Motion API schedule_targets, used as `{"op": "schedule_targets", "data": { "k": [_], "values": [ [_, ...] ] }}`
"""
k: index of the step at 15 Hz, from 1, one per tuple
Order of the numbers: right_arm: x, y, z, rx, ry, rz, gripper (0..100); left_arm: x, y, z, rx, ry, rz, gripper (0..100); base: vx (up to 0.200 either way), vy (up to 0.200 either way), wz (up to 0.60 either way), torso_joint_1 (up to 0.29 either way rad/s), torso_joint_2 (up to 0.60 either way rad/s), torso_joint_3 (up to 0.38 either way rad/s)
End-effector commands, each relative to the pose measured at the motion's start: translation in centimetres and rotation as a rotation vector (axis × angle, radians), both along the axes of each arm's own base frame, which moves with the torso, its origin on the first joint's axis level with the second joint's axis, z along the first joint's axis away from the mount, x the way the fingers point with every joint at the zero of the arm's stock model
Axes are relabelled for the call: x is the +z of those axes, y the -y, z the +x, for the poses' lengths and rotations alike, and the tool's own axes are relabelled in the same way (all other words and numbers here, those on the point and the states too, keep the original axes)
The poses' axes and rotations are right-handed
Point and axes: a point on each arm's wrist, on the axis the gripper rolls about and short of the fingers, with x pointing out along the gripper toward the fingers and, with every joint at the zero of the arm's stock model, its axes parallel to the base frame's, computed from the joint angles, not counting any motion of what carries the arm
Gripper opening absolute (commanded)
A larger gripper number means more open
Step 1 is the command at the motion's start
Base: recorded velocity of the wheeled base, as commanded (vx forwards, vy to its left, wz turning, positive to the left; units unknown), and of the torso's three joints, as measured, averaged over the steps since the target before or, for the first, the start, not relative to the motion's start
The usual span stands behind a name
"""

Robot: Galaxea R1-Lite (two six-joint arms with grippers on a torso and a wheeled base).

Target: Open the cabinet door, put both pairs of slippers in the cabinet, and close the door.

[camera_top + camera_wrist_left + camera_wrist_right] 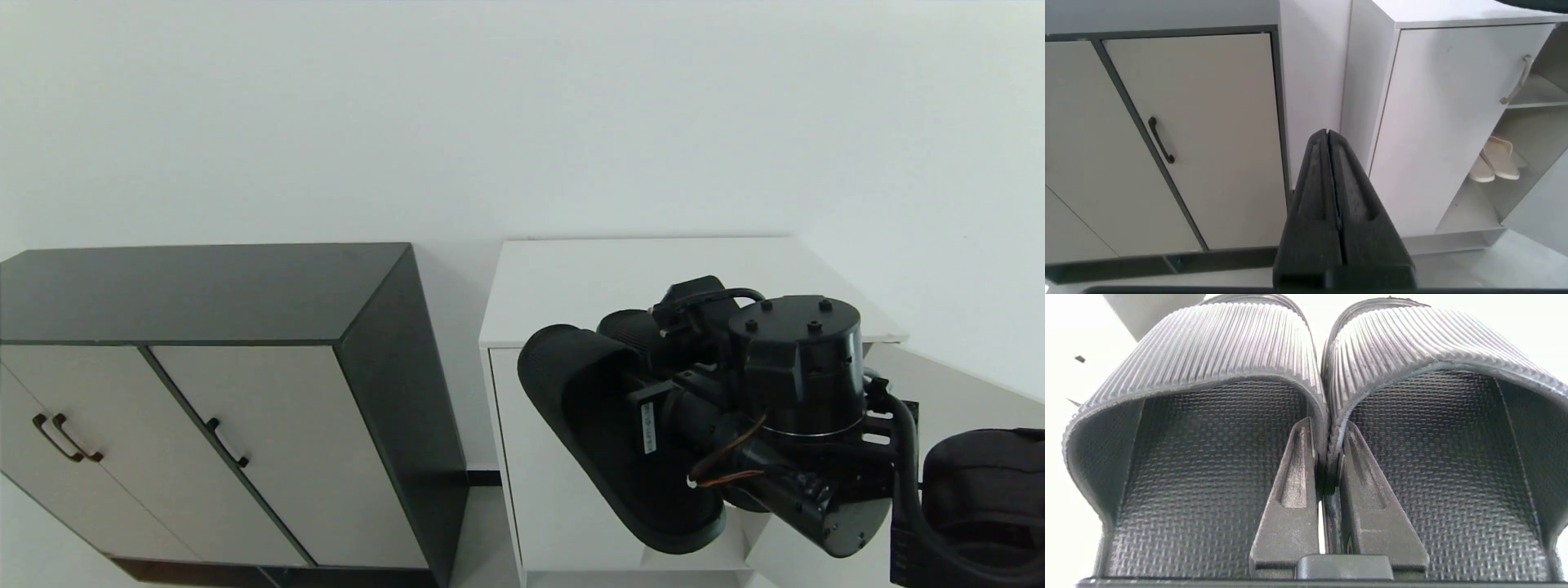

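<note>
The cabinet door [1454,122] is open and pale slippers [1497,159] already sit on a shelf [1471,201] inside; the right hand [1327,429] pinches the black slippers [596,425], lower right of the head view, yet to go in; left hand [1328,139] pressed together

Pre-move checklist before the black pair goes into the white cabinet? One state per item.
1. Black slippers pinched by their adjoining inner walls in the right hand: ok.
2. White cabinet door open: ok.
3. Door open wide enough for the pair: cannot tell.
4. Cream slippers already inside: ok.
5. Room beside them for the black pair: cannot tell.
6. Left hand shut, holding nothing: ok.
</note>
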Motion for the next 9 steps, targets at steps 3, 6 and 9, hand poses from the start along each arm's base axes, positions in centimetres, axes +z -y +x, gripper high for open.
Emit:
{"op": "schedule_targets", "data": {
  "k": [3, 6, 9],
  "values": [
    [0.2, 0.5, -0.8, 0.015, 0.003, -0.004, 0, 0.0, 0.0, 0.0, 0.0, 0.0, 0.0, 0, 0.0, 0.0, 0.0, 0.0, 0.0, 0.0],
    [0.8, 1.2, -1.9, 0.036, 0.012, 0.004, 0, 0.0, 0.0, 0.0, 0.0, 0.001, 0.0, 0, 0.0, -0.067, 0.0, 0.001, 0.0, 0.002],
    [0.3, 1.1, -2.4, 0.053, 0.004, -0.017, 0, 0.0, 0.0, 0.0, 0.0, 0.0, 0.0, 0, 0.0, -0.2, 0.0, -0.004, 0.01, 0.001]
  ]
}}
